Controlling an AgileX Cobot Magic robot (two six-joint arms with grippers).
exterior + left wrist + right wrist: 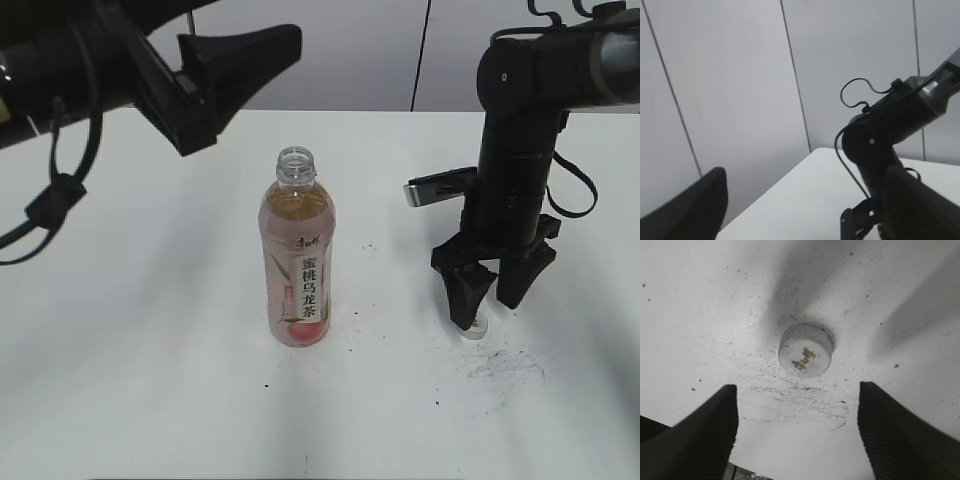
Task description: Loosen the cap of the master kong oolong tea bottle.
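The master kong oolong tea bottle (298, 270) stands upright in the middle of the white table, with amber tea, a pink peach label and an open, bare neck. The cap (476, 329), small, round and white, lies on the table to the bottle's right. In the right wrist view the cap (805, 350) lies flat with a faint mark on top. My right gripper (493, 305) is open, points down just above the cap and is empty; its fingers (797, 390) are spread wide on either side. My left gripper (235, 85) is raised at the upper left, open and empty (805, 205).
The white table (150, 330) has black scuff marks (505, 365) near the cap. Grey wall panels stand behind its far edge. The right arm (880, 145) shows in the left wrist view.
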